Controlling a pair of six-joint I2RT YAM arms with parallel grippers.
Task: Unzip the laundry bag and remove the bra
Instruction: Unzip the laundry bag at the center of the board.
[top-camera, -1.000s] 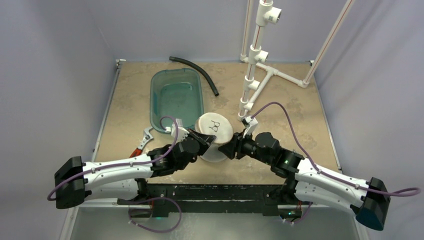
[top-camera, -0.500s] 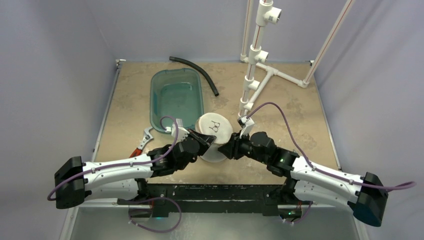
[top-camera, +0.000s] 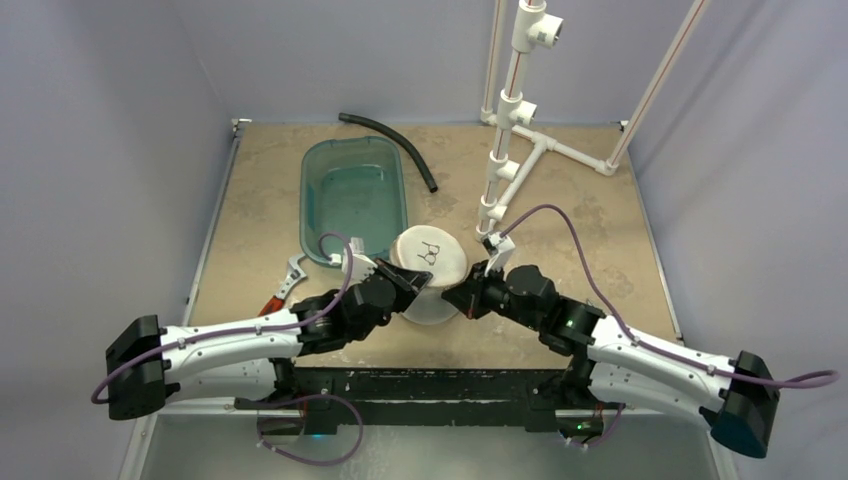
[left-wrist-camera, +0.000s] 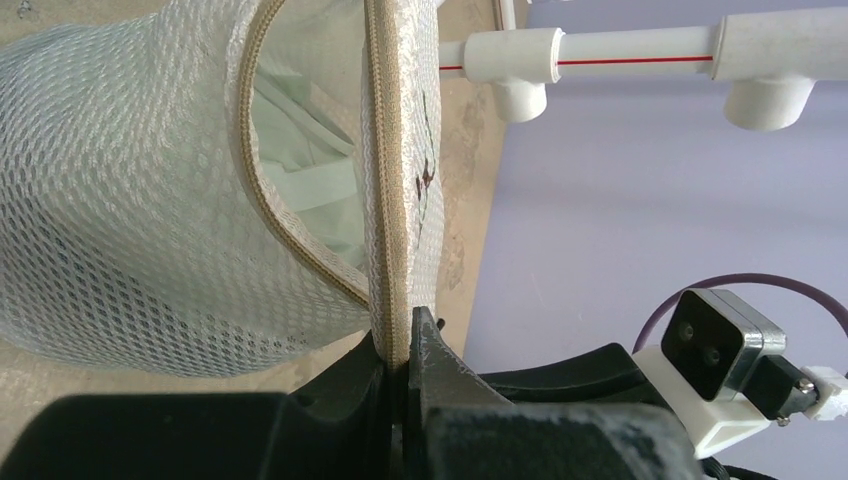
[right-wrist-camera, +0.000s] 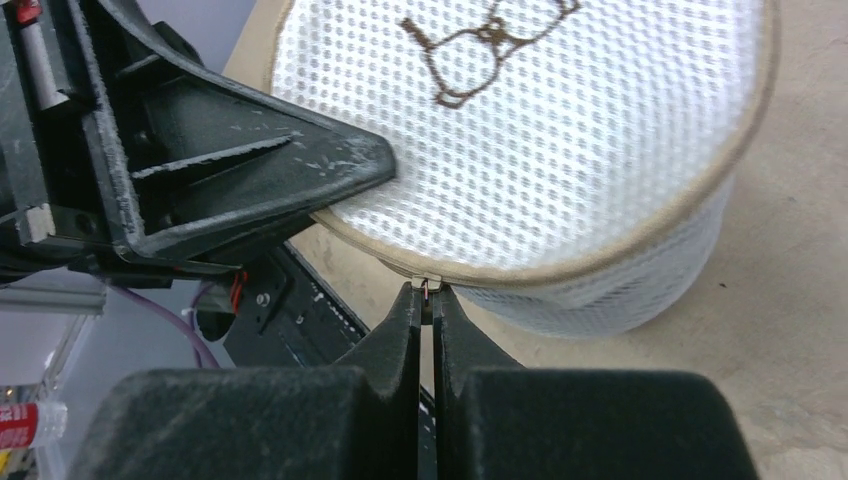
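Seen from above, the laundry bag (top-camera: 430, 268) rests on the tabletop (top-camera: 600, 200) beside the teal tub (top-camera: 352, 195), between the left tool (top-camera: 418, 283) and the right tool (top-camera: 462, 297). The left wrist view shows the left tool clamped tight on the lid (left-wrist-camera: 420, 100) at its zip edge. In the right wrist view, the right tool is pinched closed on the zip pull (right-wrist-camera: 428, 287).

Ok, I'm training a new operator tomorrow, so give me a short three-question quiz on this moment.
1. What does the right hand pinch? A wrench, B zipper pull, C hose.
2. Fill in: the left hand clamps the laundry bag's ____ edge.
3. True or false: the bag sits inside the teal tub.
Key: 1 B; 2 lid; 3 false.
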